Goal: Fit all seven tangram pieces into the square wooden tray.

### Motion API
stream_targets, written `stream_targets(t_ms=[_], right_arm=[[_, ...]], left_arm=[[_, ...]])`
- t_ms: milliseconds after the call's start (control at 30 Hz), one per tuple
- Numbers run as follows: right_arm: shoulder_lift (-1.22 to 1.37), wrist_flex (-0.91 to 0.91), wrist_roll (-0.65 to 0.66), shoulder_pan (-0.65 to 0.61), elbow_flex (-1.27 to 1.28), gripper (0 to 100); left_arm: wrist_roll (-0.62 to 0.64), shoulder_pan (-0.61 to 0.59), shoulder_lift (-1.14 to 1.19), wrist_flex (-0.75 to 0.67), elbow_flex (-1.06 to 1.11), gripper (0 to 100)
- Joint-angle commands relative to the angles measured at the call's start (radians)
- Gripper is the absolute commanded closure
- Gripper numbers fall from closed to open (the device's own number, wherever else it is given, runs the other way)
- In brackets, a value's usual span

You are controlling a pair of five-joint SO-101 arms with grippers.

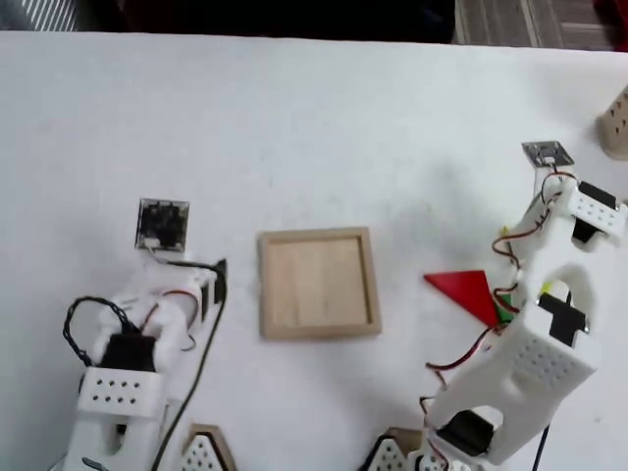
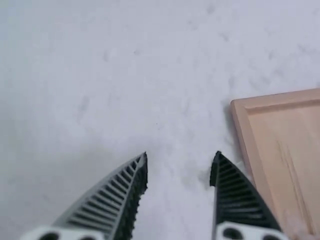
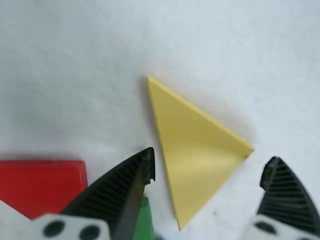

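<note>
Tray waiting, first tangram piece lined up

White table (image 1: 294,118) carries the square wooden tray (image 1: 319,236) at centre, with no piece in it yet. Toward the right arm lies the red triangle (image 1: 469,289). The right gripper (image 3: 210,167) hangs wide open astride the yellow triangle (image 3: 195,145), probably set for a pick. A green piece (image 3: 144,212), its shape hard to tell, sits beside them. The left gripper (image 2: 180,167) hangs part open just beside the tray's edge.

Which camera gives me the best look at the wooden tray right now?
The high view: the whole tray lies there, empty. The left wrist view catches just one corner of it, beside the left gripper.
</note>
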Motion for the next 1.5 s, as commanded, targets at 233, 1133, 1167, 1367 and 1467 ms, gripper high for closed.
stream_targets(t_ms=[233, 1133, 1167, 1367, 1467], right_arm=[[0.027, -0.056, 0.041, -0.012, -0.054, 66.2], [0.193, 0.005, 0.048, 0.002, -0.17, 68.8], [0.202, 0.001, 0.048, 0.002, -0.17, 71.5], [0.252, 0.001, 0.051, -0.001, -0.178, 81.5], [0.251, 0.002, 0.049, 0.001, -0.178, 80.5]], left_arm=[[-0.014, -0.007, 0.001, -0.025, -0.008, 79], [-0.017, -0.007, 0.001, -0.026, -0.008, 79], [-0.017, -0.007, 0.001, -0.026, -0.008, 79], [-0.017, -0.007, 0.001, -0.026, -0.008, 79], [-0.017, -0.007, 0.001, -0.026, -0.008, 79]])
